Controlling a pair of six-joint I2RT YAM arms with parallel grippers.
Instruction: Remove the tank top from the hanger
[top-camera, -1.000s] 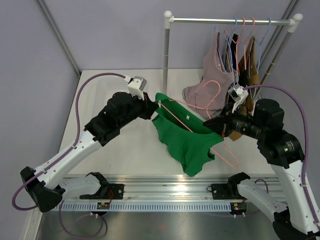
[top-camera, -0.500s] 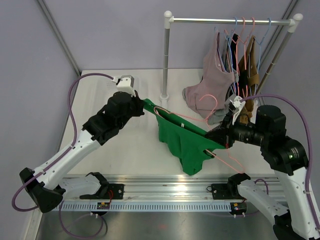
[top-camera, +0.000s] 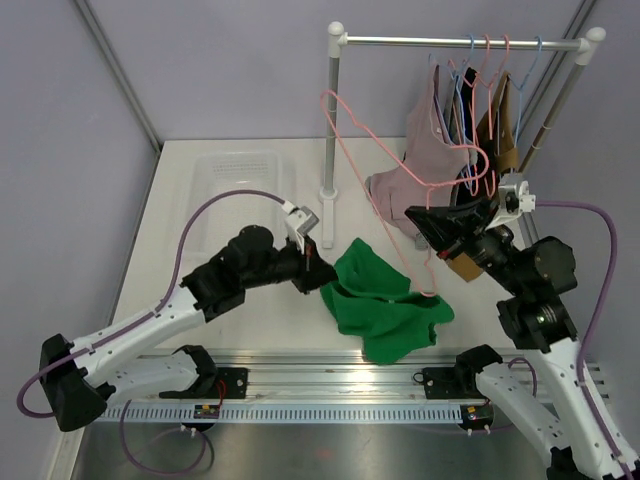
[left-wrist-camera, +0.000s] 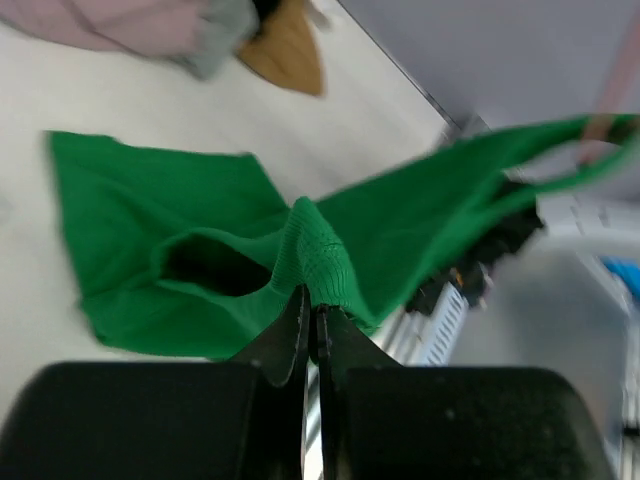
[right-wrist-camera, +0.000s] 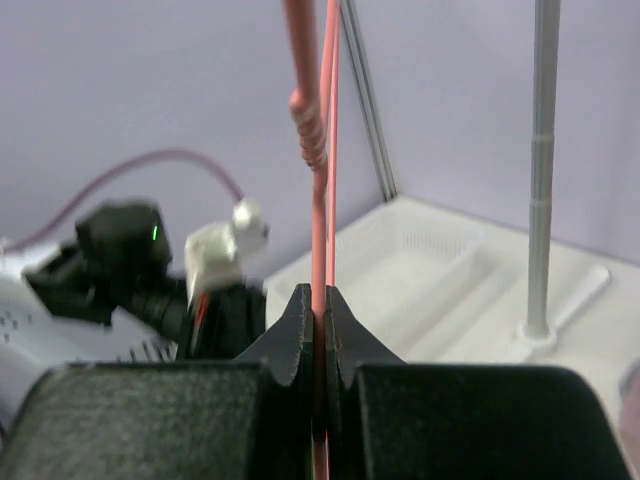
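Top external view: one green tank top hangs crumpled above the table, still on the hanger's lower end, its bulk spreading from upper left to lower right. The left gripper pinches its left edge. The right gripper, up and to the right of the garment, clamps one pink hanger, which slants from one shoulder end at upper left down to a tip still in the tank top. One clothes rack stands behind.

Left wrist view: the left gripper has its fingers pressed together on a raised fold of the tank top, which fans out left and right beyond it.

Right wrist view: the right gripper is closed on the hanger, two wire strands rising almost upright. The tank top is out of frame.
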